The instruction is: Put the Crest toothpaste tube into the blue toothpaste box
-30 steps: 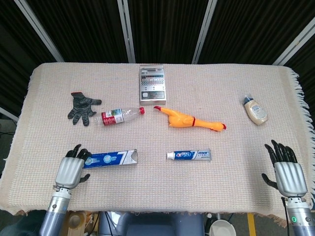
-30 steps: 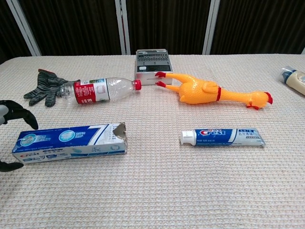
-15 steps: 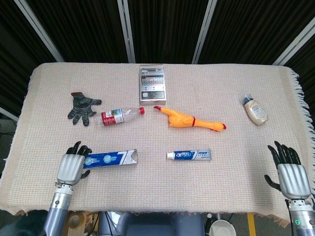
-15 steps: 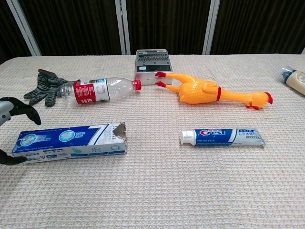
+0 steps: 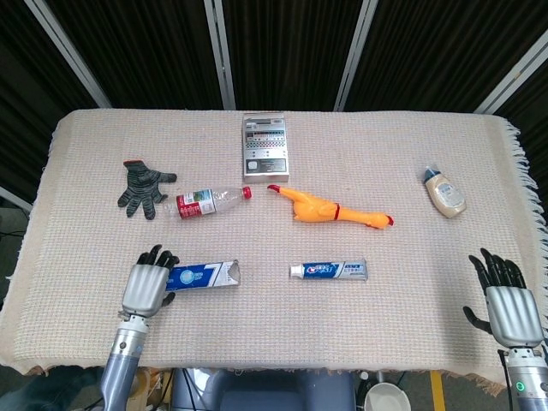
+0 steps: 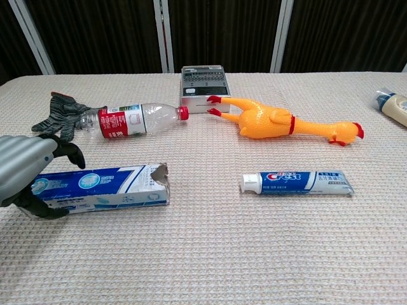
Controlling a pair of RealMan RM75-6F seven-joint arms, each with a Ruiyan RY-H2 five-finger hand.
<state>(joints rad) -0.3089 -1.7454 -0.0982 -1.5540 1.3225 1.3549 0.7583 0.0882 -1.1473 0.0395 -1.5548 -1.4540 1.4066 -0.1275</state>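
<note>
Left hand [image 5: 147, 284] has slid over the blue toothpaste box [image 6: 102, 185] end, fingers spread around it.
A loose clamp could crush its torn mouth; right hand [image 5: 507, 304] idles wide apart.

The left robot hand [image 5: 147, 286] is seen low at the near left of the worktop [image 5: 274, 360], its silver back upward and its dark fingers [image 6: 68, 151] curled over and under the closed end of the blue toothpaste box [image 6: 105, 185] — a grasp, though firm contact cannot be confirmed. The right robot hand [image 5: 507, 308] is held at the far right edge, fingers spread — nothing held.
</note>
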